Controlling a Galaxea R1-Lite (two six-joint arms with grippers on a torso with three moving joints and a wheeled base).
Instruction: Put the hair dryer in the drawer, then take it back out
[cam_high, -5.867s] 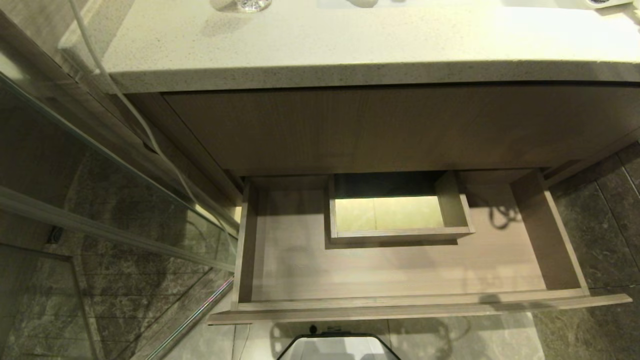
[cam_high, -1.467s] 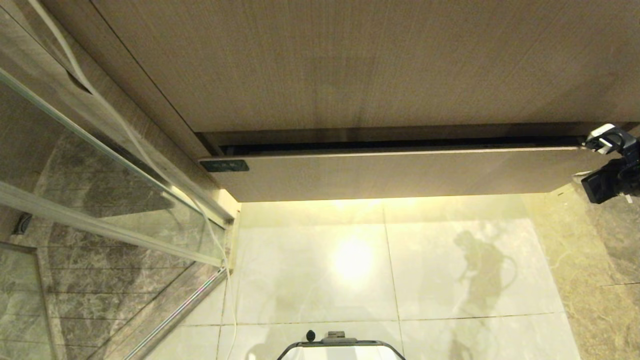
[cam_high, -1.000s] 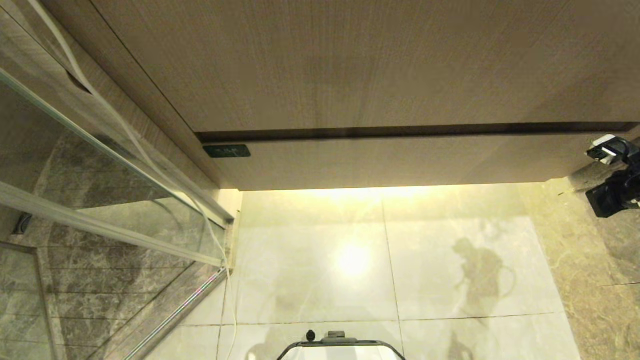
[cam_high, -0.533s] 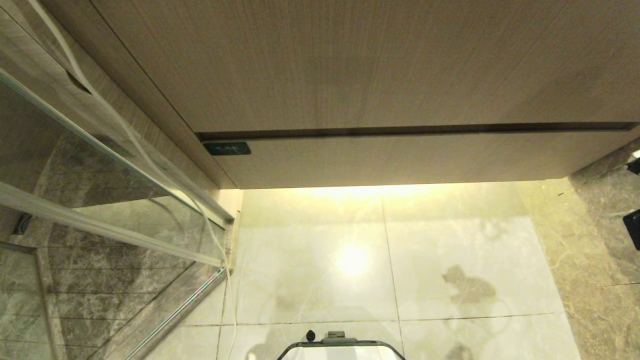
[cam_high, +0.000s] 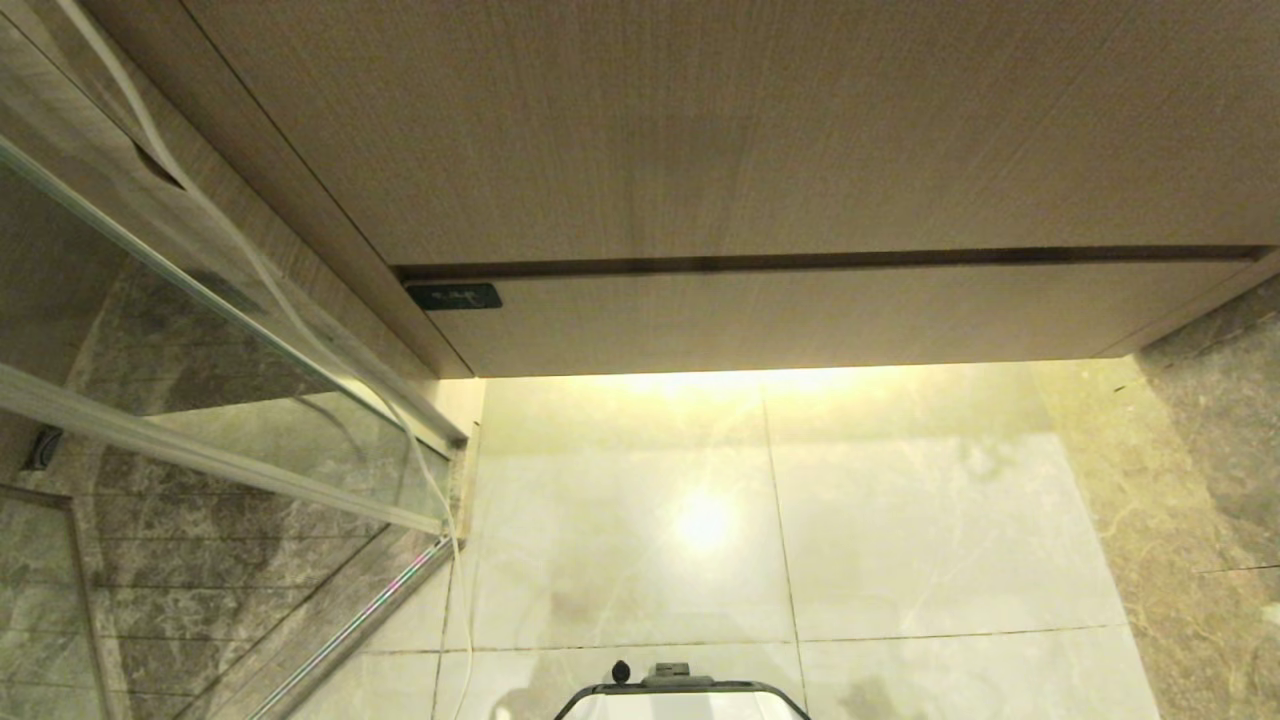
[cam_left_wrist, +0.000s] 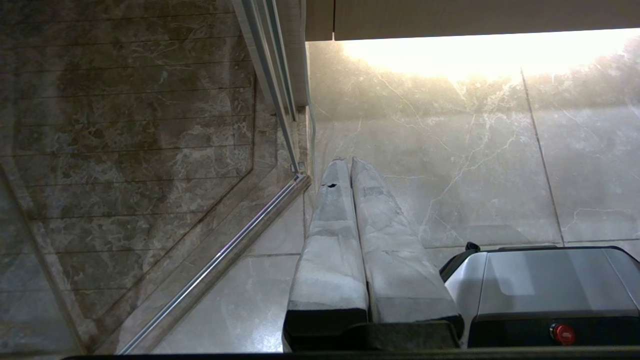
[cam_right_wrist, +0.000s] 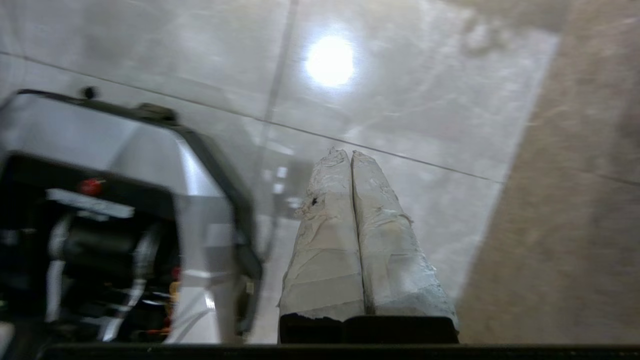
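My right gripper (cam_right_wrist: 351, 156) points down at the pale glossy tiled floor (cam_right_wrist: 400, 100); my two tape-wrapped fingers (cam_right_wrist: 325, 240) press flat together with nothing between them; a bright light reflection (cam_right_wrist: 330, 61) glares on a tile beyond the tips; my own base (cam_right_wrist: 150, 200), silver and black with a small red button (cam_right_wrist: 91, 186), sits blurred to one side; a duller brownish floor strip (cam_right_wrist: 565, 210) runs along the other.

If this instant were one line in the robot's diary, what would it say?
wide light-brown wood-grain drawer: closed | white hair dryer: not visible | left gripper: shut, empty | right gripper: shut, empty
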